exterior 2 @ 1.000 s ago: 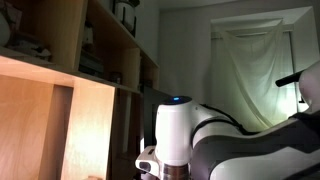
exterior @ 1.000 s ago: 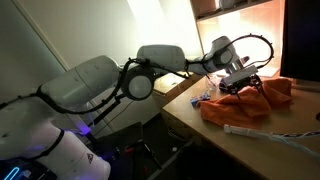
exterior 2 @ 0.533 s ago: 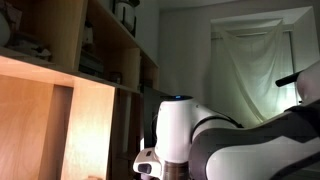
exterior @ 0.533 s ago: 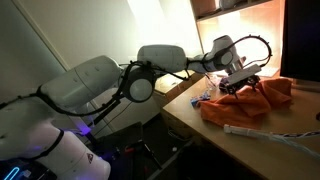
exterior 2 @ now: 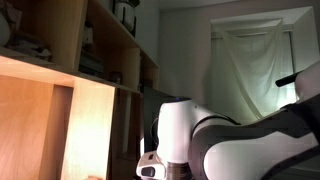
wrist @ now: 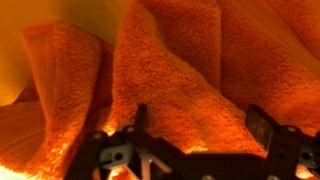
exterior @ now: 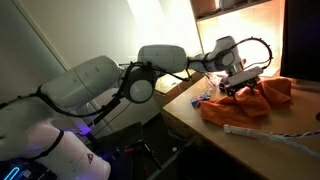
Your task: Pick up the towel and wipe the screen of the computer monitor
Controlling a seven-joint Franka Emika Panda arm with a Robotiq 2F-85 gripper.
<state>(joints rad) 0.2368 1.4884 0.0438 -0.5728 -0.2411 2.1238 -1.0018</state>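
I am looking at the crumpled orange terry-cloth towel (wrist: pixel 170 70), which is lying in a loose heap on the wooden counter (exterior: pixel 200 125). It is rising in soft, deep folds, and its nubby pile is filling nearly the whole wrist view. It is looking thick and limp, so I am expecting it to bunch up rather than lift flat.

The tool (wrist: pixel 197 145) is hanging right over the heap with its two fingers (wrist: pixel 132 124) spread apart, and nothing is caught between them. Whether the tips are touching the cloth, I cannot tell. In an exterior view the tool (exterior: pixel 238 84) is sitting over the back part of the towel (exterior: pixel 255 102).

I am judging the task to be at its very start: the grasp is not yet made, and the lifting and wiping are all waiting.

A white cord (exterior: pixel 262 136) is lying on the counter just beside the towel. A dark panel (exterior: pixel 300 40) beyond it may be the monitor, though I am not sure.
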